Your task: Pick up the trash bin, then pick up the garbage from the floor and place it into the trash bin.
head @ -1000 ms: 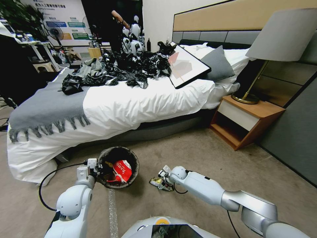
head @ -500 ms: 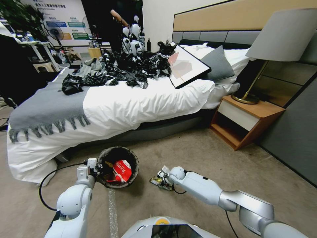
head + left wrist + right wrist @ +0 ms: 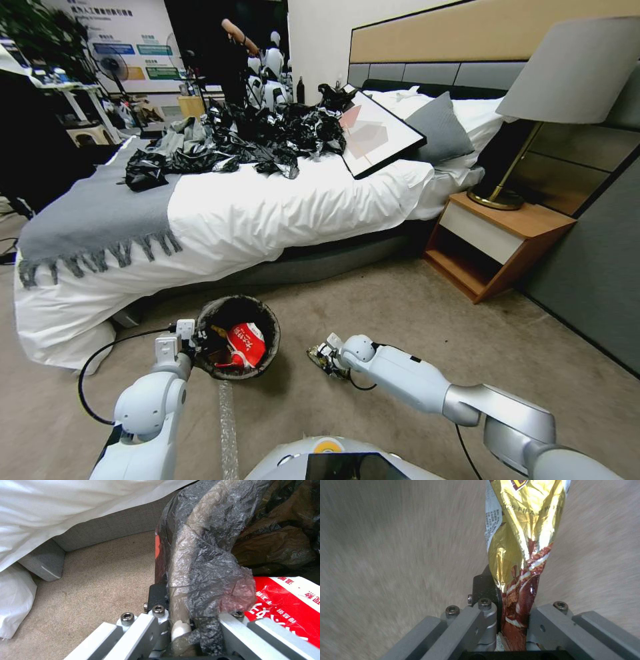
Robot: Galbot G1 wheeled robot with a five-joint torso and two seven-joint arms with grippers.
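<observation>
The trash bin [image 3: 230,312], round with a crinkled black bag over its rim, hangs just above the carpet beside the bed. My left gripper [image 3: 195,341] is shut on the bin's left rim [image 3: 196,562]. A red-and-white wrapper [image 3: 247,341] lies inside the bin and also shows as the red wrapper [image 3: 286,600] close to the fingers. To the right of the bin, my right gripper [image 3: 325,357] is shut on a gold foil snack wrapper [image 3: 523,540], a piece of the garbage. The foil wrapper [image 3: 321,359] hangs just above the carpet.
A white bed [image 3: 253,207] with a grey throw and a heap of black plastic bags [image 3: 247,137] stands right behind the bin. A wooden nightstand [image 3: 493,240] with a lamp is at the right. Open carpet [image 3: 400,307] lies around the right arm.
The right gripper has lifted slightly with the gold wrapper, which has come off the carpet. The bin and left arm have stayed put.
</observation>
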